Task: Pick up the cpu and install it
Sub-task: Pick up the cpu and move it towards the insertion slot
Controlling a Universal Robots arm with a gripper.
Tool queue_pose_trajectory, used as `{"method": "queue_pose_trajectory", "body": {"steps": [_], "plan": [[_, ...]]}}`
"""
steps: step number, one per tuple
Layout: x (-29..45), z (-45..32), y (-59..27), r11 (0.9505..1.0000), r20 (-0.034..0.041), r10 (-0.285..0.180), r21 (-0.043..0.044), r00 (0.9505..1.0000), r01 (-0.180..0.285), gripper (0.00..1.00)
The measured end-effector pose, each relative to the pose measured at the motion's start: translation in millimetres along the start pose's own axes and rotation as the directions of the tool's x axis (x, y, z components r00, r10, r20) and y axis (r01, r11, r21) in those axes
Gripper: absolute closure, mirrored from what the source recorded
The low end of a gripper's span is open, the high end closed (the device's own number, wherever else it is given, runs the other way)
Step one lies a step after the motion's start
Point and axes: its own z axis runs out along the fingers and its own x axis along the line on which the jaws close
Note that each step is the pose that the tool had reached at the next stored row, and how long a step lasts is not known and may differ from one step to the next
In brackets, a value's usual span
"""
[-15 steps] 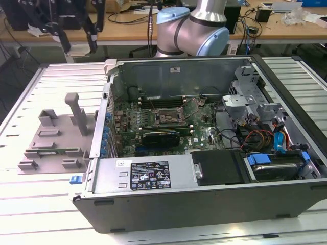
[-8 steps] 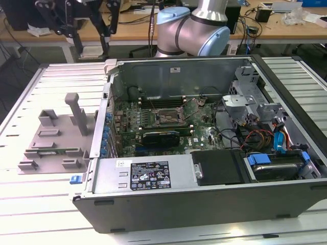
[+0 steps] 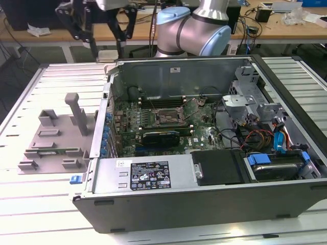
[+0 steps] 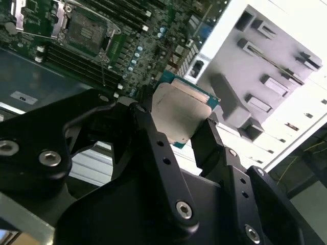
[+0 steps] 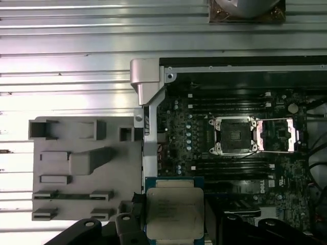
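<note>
Gripper [image 3: 107, 45] in the exterior view's upper left, jaws clamped on cpu [image 4: 180, 106], grey tray [image 3: 51, 149] left of open computer case [image 3: 179, 76]

Socket [image 5: 232, 135] clear above, case wall [image 3: 103, 120] beside tray [image 3: 51, 140]

gripper [image 4: 178, 127] — 2 fingers [image 4: 152, 133] clamp cpu [image 4: 180, 108] | grey tray [image 4: 286, 84], motherboard [image 4: 138, 46] beyond

silver-grey arm [image 3: 204, 31] with pale blue joint caps [image 3: 171, 14], black linkage gripper [image 4: 175, 115] studded with silver screws [image 4: 184, 208].
</note>
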Motion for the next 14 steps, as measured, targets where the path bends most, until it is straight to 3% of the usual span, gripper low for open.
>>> {"method": "queue_pose_trajectory", "body": {"steps": [5,8,12,14], "plan": [[-28.1,6.8,1.2,1.0,0.0,0.0,0.0,1.0,0.0,0.46],[-41.3,9.4,2.4,1.0,0.0001,-0.001,-0.0002,1.0,0.001,0.46],[-64.5,15.3,8.0,1.0,0.0,-0.001,-0.0002,1.0,0.001,0.46],[-69.2,18.9,12.8,1.0,0.0,-0.002,0.0,1.0,0.002,0.46]]}}
